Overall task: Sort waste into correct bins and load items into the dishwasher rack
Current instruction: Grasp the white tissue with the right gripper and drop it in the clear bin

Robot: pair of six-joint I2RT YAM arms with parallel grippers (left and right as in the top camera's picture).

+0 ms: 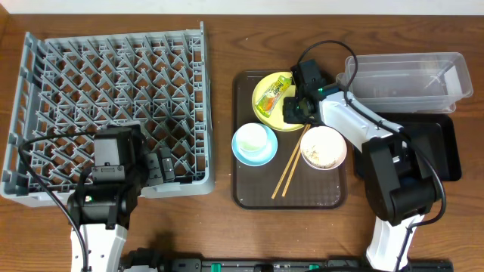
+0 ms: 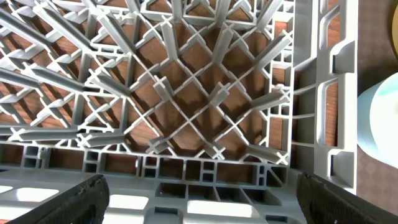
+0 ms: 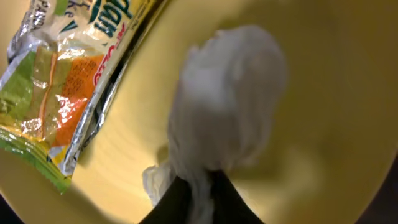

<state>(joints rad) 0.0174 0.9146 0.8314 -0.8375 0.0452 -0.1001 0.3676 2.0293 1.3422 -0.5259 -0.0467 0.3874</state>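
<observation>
My right gripper [image 1: 296,106] is over the yellow plate [image 1: 271,119] on the brown tray and is shut on the crumpled white tissue [image 3: 227,106], pinched between its black fingertips [image 3: 200,198]. The yellow-green snack wrapper [image 1: 270,96] lies on the plate, and shows in the right wrist view [image 3: 68,81] left of the tissue. The light blue bowl [image 1: 254,143] holds the small white cup [image 1: 253,137]. The pinkish-white bowl [image 1: 324,146] holds rice scraps. The chopsticks [image 1: 290,169] lie between the bowls. My left gripper [image 1: 160,168] is open at the grey dishwasher rack's [image 1: 113,91] front rim [image 2: 205,186].
The brown serving tray [image 1: 249,193] carries the dishes. The clear tub [image 1: 408,75] stands at the back right, the shallow black tray [image 1: 442,147] in front of it. My right arm's base sits at the table's front edge.
</observation>
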